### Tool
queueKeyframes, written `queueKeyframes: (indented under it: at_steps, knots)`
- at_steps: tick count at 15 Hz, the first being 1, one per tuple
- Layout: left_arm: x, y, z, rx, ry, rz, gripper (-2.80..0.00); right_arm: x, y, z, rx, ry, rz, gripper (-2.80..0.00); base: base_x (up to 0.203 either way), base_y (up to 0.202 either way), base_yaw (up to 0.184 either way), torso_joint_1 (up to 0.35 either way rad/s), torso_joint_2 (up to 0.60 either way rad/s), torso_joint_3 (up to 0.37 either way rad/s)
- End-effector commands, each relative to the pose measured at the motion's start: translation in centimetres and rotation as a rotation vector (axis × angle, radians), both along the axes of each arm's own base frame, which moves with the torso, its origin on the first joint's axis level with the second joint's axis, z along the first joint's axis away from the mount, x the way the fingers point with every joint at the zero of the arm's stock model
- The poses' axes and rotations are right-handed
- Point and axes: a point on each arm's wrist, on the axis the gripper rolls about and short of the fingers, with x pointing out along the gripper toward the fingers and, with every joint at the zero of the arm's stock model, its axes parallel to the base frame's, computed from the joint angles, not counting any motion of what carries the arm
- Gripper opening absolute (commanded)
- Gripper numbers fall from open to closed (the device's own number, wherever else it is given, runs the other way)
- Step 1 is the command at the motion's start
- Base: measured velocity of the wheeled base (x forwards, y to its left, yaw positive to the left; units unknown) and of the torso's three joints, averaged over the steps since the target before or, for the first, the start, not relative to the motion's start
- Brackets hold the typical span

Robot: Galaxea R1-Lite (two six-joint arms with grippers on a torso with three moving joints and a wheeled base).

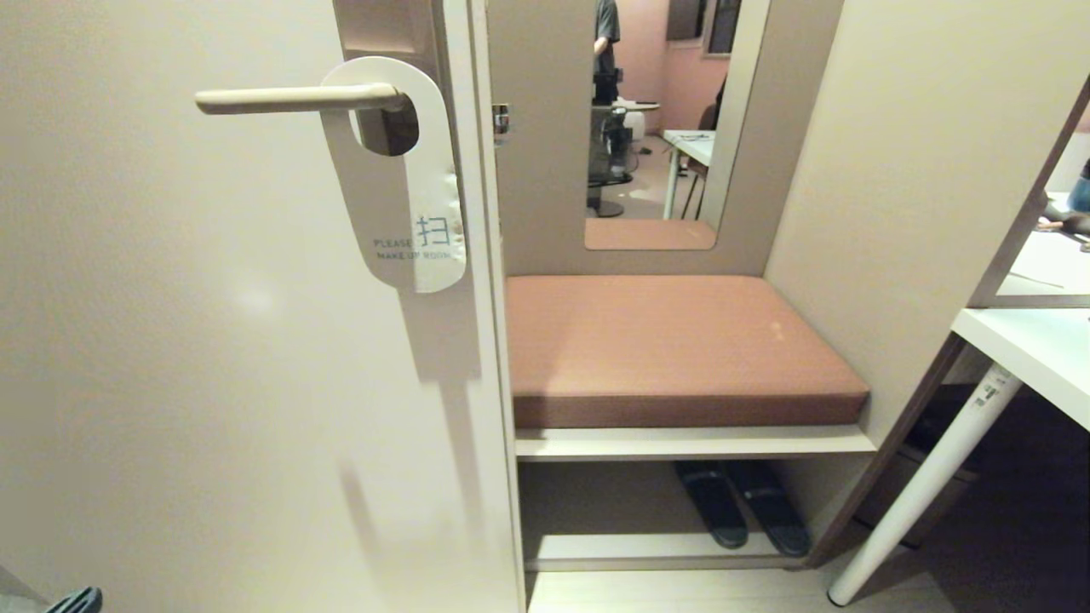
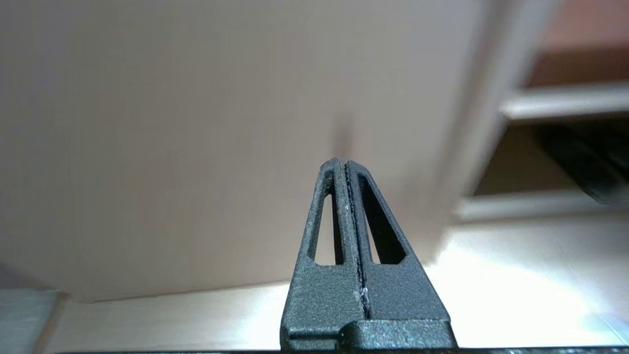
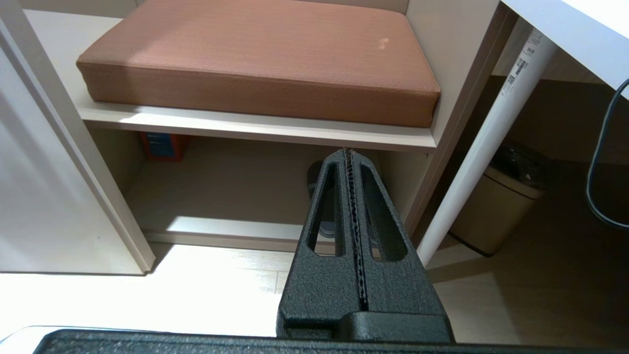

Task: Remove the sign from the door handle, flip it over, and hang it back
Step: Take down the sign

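Note:
The sign (image 1: 407, 230) hangs from the door handle (image 1: 289, 100) by its oval hole, white face out, reading "PLEASE MAKE UP ROOM"; its right side is bent and creased. The handle is a cream lever on a brown backplate (image 1: 383, 34) near the door's right edge. My left gripper (image 2: 345, 162) is shut and empty, low in front of the door's lower part; only its tip (image 1: 78, 601) shows at the bottom left of the head view, far below the sign. My right gripper (image 3: 348, 152) is shut and empty, pointing at the shelf under the bench, out of the head view.
The cream door (image 1: 213, 383) fills the left half. To its right a brown bench cushion (image 1: 673, 340) lies on a shelf, with dark slippers (image 1: 741, 502) below. A white table (image 1: 1030, 349) with a slanted leg stands at the right, a bin (image 3: 496, 206) beneath it. A mirror (image 1: 656, 119) reflects a person.

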Motion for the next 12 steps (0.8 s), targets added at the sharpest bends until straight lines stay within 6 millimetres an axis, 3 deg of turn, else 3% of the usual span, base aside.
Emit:
queueKeyframes:
  at_steps: [1, 12]
  knots:
    - [-1.5, -0.2, -0.8, -0.028, -0.025, -0.09, -2.8, 0.0, 0.0, 0.0, 0.0, 0.002, 0.001, -2.8, 0.0, 0.0, 0.0, 0.0, 0.0, 0.0]
    - [-4.4, -0.1, -2.0, -0.047, -0.248, -0.025, -2.8, 0.0, 0.0, 0.0, 0.0, 0.002, 0.001, -2.8, 0.0, 0.0, 0.0, 0.0, 0.0, 0.0]
